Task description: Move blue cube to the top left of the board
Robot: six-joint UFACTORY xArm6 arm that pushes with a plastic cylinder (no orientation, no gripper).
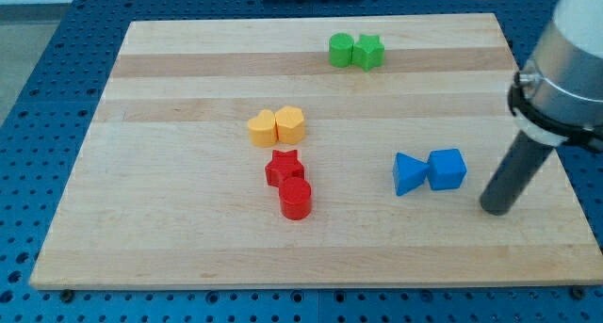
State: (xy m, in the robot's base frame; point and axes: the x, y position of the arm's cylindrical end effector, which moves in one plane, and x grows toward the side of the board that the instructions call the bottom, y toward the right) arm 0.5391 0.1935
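The blue cube (447, 169) sits at the view's right on the wooden board (188, 229), touching a blue triangular block (408, 173) on its left. My tip (494, 209) rests on the board a little to the right of and below the blue cube, apart from it. The dark rod rises from the tip up to the right into the arm's grey body.
A green cylinder (340, 50) and a green star (368, 52) sit together near the top edge. Two yellow blocks (263, 128) (290, 124) sit mid-board. A red star (284, 167) touches a red cylinder (295, 199) below it.
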